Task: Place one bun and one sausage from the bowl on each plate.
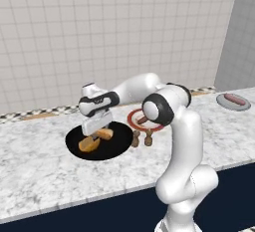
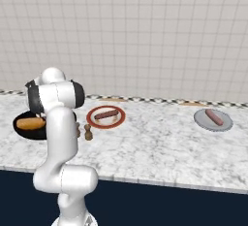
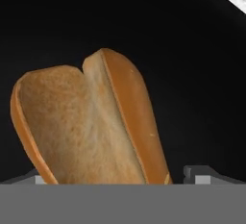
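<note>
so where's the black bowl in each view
left base view: the black bowl sits left of centre on the counter, under the hand, with buns in it.
right base view: black bowl at the far left, partly behind the arm.
hand view: its dark inside lies behind a split bun.
shared landmark: the red-rimmed plate just right of it in both base views.

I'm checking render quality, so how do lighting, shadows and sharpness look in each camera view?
Left base view: even flat light, only a faint shadow under the gripper over the black bowl. Right base view: equally flat, no glare on the counter. Hand view: the bun looms close and soft-edged, and the bowl shows no texture.
</note>
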Controlling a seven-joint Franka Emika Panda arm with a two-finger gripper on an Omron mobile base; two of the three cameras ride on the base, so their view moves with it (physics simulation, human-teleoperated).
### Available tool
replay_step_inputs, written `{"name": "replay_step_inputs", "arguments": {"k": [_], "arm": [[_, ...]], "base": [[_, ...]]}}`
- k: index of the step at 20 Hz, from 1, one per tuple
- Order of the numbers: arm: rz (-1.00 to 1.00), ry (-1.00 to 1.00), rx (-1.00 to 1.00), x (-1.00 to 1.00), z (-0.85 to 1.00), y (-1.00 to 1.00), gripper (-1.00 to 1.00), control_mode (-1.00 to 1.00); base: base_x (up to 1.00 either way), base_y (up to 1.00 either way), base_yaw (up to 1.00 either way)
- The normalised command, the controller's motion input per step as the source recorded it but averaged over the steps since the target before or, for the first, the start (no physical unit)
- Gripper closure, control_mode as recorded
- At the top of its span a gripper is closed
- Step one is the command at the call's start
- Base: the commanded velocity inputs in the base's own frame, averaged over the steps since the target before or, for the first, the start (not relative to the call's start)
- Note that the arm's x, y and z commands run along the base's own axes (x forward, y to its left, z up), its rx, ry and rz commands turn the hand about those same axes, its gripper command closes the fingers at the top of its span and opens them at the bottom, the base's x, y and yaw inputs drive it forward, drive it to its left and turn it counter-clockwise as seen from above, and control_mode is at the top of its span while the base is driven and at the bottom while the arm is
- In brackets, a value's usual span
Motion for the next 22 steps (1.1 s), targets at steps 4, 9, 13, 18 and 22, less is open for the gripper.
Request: {"name": "replay_step_inputs", "arguments": {"k": [4,9,13,18,22], "arm": [[0.03,0.0,-0.01,0.0,-0.14,0.0,1.0,-1.0],[0.0,-0.03,-0.01,-0.28,-0.05,-0.03,1.0,-1.0],[-0.02,-0.28,0.02,-0.24,0.89,-0.23,1.0,-1.0],[-0.31,-0.16,0.08,0.01,0.64,-0.97,1.0,-1.0],[-0.44,-0.02,0.11,0.28,0.39,-1.0,1.0,-1.0]], "base": [[0.0,0.0,0.0],[0.0,0.0,0.0],[0.0,0.0,0.0],[0.0,0.0,0.0],[0.0,0.0,0.0]]}}
